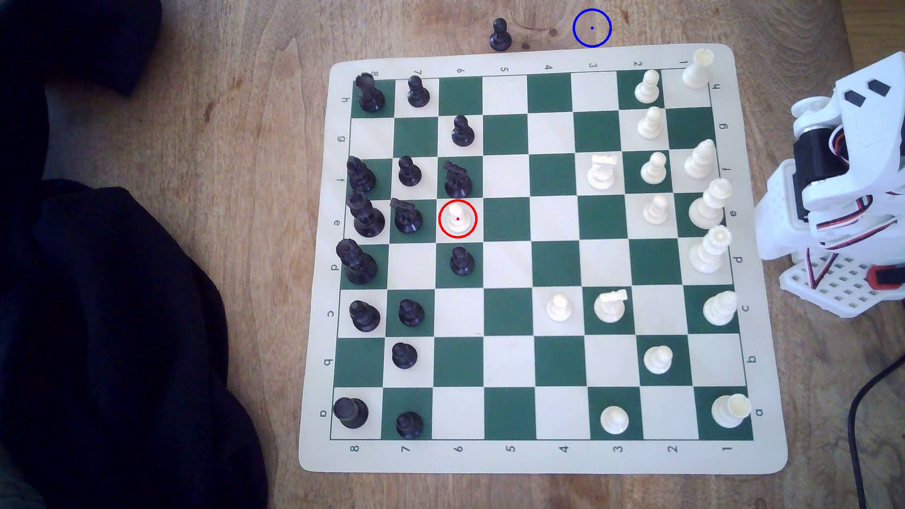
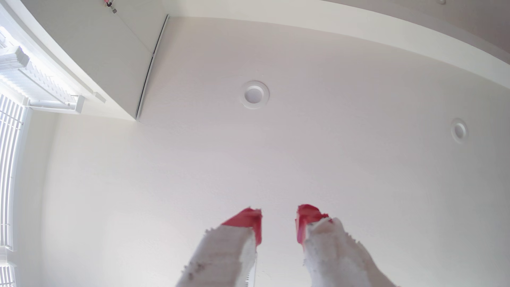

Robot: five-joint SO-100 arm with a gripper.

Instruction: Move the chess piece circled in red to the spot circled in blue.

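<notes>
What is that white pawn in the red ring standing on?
The white pawn stands on a pale square of the chess mat. Its base hides the middle of that square.

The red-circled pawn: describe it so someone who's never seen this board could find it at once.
Start at the green-and-cream chess mat and go to the crowd of black pieces on the exterior view's left. The white pawn stands on a cream square at row e, column 6, beside a black knight. It is the lone white piece among black ones, with a red ring drawn around it.
</notes>
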